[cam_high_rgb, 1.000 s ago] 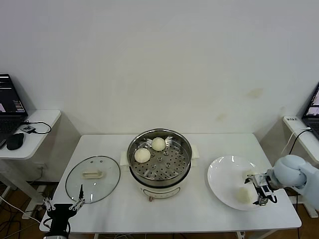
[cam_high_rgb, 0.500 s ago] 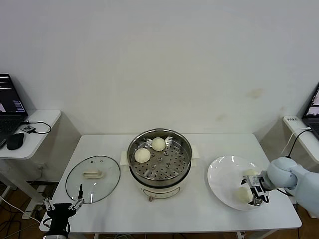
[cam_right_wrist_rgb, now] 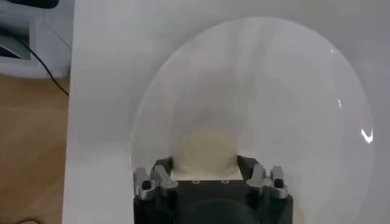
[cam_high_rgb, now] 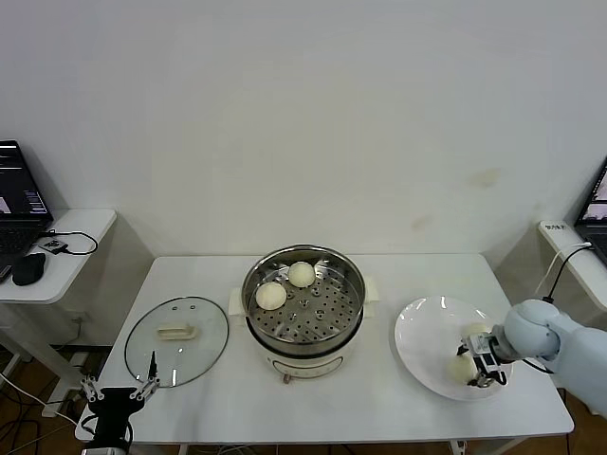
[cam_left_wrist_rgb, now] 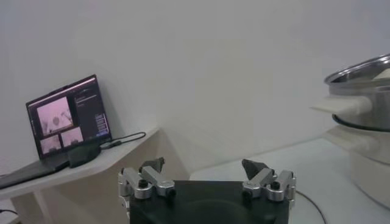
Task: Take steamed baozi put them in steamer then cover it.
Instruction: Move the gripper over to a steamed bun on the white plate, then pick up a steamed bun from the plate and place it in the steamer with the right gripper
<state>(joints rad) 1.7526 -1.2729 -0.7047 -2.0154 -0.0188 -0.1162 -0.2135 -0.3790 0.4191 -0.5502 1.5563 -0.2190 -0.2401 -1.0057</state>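
Observation:
The steamer point(cam_high_rgb: 303, 305) stands mid-table with two baozi on its tray, one on the left side point(cam_high_rgb: 271, 296) and one at the back point(cam_high_rgb: 302, 274). The glass cover point(cam_high_rgb: 177, 328) lies flat on the table to its left. My right gripper point(cam_high_rgb: 482, 366) is low over the white plate point(cam_high_rgb: 422, 341), open, with its fingers on either side of a baozi point(cam_high_rgb: 464, 369) that rests on the plate. In the right wrist view this baozi point(cam_right_wrist_rgb: 204, 151) fills the gap between the fingers point(cam_right_wrist_rgb: 163, 167). Another baozi point(cam_high_rgb: 473, 331) lies just behind. My left gripper point(cam_high_rgb: 119, 390) is parked open at the table's front left corner.
The left wrist view shows the left gripper point(cam_left_wrist_rgb: 204, 167) open and empty, with the steamer's side point(cam_left_wrist_rgb: 365, 79) beyond it. Side tables with laptops stand off both ends of the table point(cam_high_rgb: 28, 242). The plate's rim point(cam_right_wrist_rgb: 137, 122) lies near the table's right edge.
My right gripper has moved left across the plate and now straddles the front baozi. The left arm, the cover and the steamer have not moved.

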